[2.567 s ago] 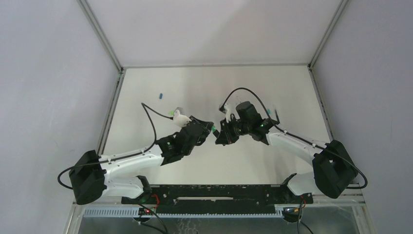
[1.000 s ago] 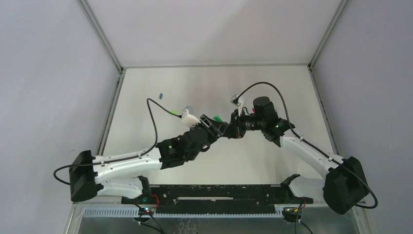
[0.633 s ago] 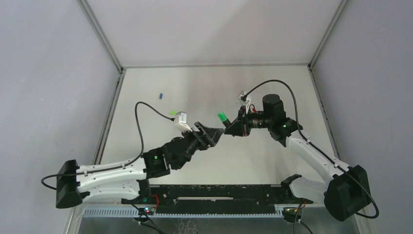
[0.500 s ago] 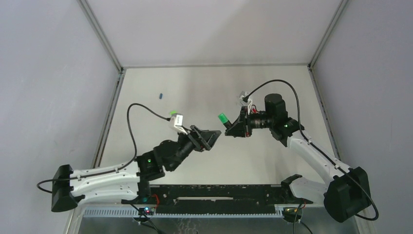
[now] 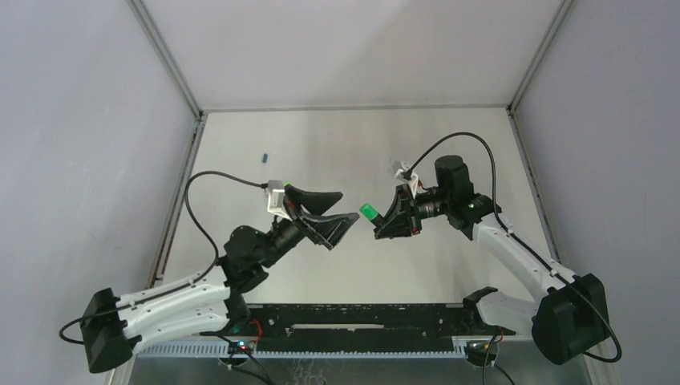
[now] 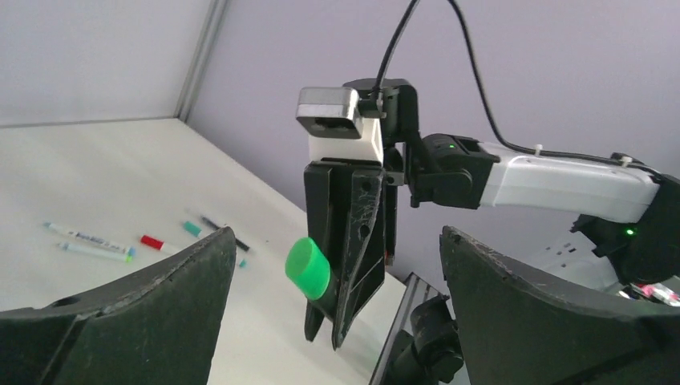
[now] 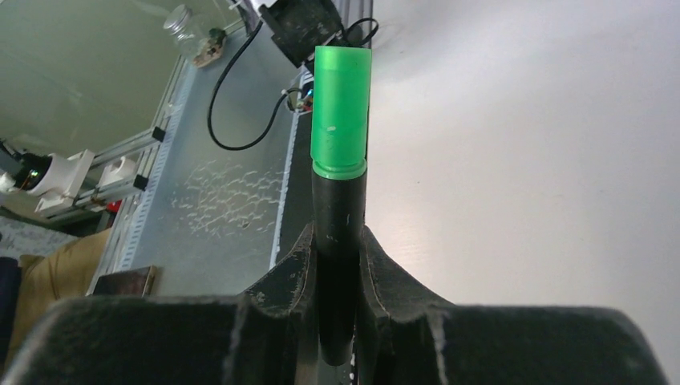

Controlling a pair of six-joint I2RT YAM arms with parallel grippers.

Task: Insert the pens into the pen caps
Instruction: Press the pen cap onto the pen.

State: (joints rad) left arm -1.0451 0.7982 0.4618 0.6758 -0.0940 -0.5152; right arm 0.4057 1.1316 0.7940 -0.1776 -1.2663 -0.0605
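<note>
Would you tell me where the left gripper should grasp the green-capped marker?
Probably the green cap, approached end-on from the left: it juts free beyond the right gripper, which clamps the black barrel, and faces the open left gripper.

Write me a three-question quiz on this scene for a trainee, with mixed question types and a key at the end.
1. True or false: the left gripper is holding a pen.
2. What colour is the cap fitted on the black marker that the right gripper grips? A) red B) green C) blue
3. Fill in: the small blue cap lies on the table on the ___ arm's side.

Key: 1 false, its jaws are wide open and empty; 2 B; 3 left.
</note>
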